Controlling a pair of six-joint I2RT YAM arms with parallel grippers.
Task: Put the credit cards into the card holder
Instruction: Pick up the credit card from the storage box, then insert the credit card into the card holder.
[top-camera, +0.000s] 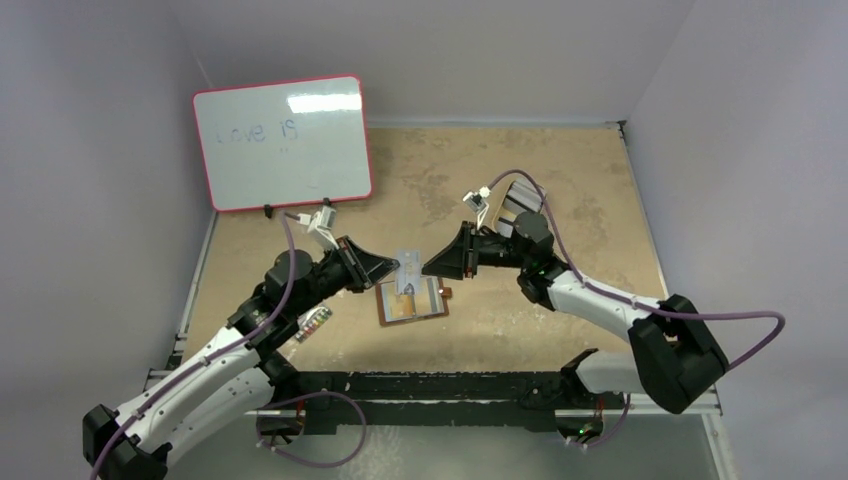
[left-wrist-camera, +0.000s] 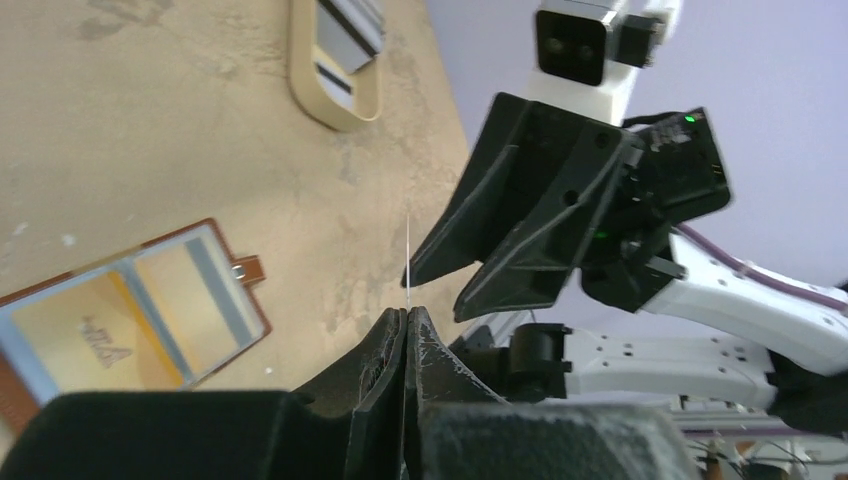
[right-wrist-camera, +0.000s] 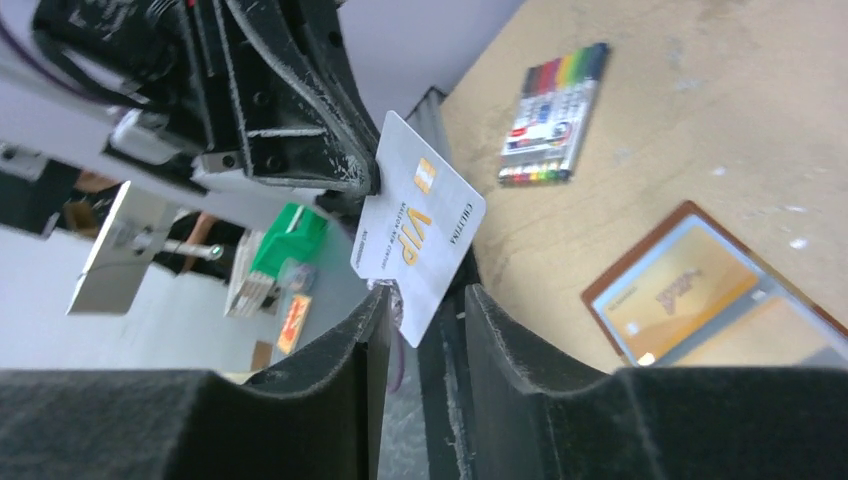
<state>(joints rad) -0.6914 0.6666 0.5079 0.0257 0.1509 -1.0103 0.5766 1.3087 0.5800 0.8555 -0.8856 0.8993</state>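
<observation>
Handover staged in mid-air

Left fingers (top-camera: 372, 268) are closed on a white credit card (right-wrist-camera: 420, 225), which is held on edge, apparently so it can be regripped. The card holder (top-camera: 425, 300) lies open on the bench (top-camera: 560, 200) just beneath. Right fingers (right-wrist-camera: 350, 350) are parted, with the card's free corner at their gap.

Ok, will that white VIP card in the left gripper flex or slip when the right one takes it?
Probably stiff: the white VIP card juts out flat from the left gripper, pinched at one edge only. Likely light, since that small pinch holds it. Its smooth face might slide as the open right gripper closes.
</observation>
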